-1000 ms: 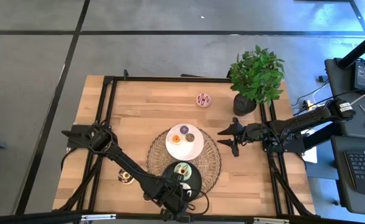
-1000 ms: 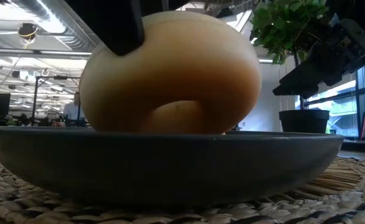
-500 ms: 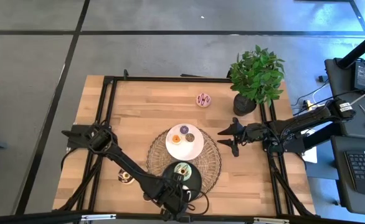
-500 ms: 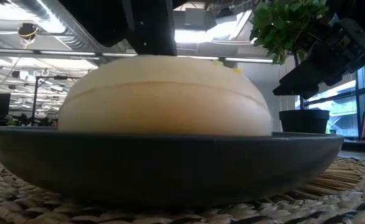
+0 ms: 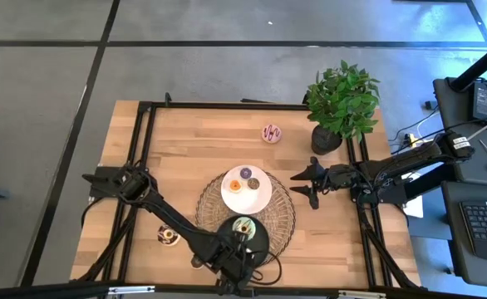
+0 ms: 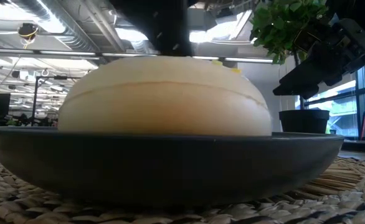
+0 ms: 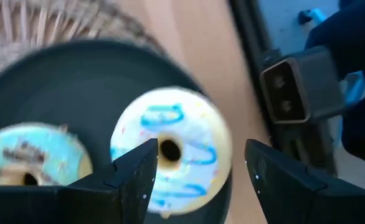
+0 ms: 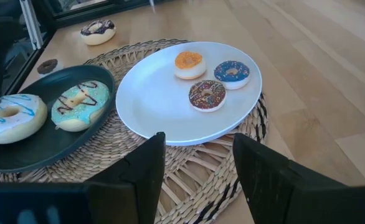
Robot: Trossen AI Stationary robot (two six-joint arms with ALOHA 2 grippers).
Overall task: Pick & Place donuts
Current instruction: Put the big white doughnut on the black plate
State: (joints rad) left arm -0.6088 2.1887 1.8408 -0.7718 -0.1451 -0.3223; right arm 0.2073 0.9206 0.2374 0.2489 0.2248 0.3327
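Note:
A cream donut with white icing and blue stripes [image 7: 170,149] lies flat on the black plate [image 7: 64,81], beside a green-iced donut [image 7: 33,163]. My left gripper [image 7: 198,155] is open just over the cream donut, a finger on either side. In the low view the cream donut [image 6: 164,99] fills the plate [image 6: 164,162]. My right gripper [image 5: 303,184] waits open right of the white plate [image 5: 258,199], which holds three mini donuts [image 8: 207,94]. A pink-striped donut [image 5: 272,132] and a chocolate one [image 5: 168,236] rest on the table.
Both plates sit on a round woven mat [image 5: 285,220]. A potted plant [image 5: 341,104] stands at the far right corner. A small brown mini donut [image 8: 47,65] lies on the wood beside the mat. Black frame rails [image 5: 144,166] run along the table's edges.
The cream donut stood tilted on its edge in the black plate under my left gripper's finger. It has tipped down and now lies flat on the plate. The left finger has shifted sideways above it. The right arm has kept still.

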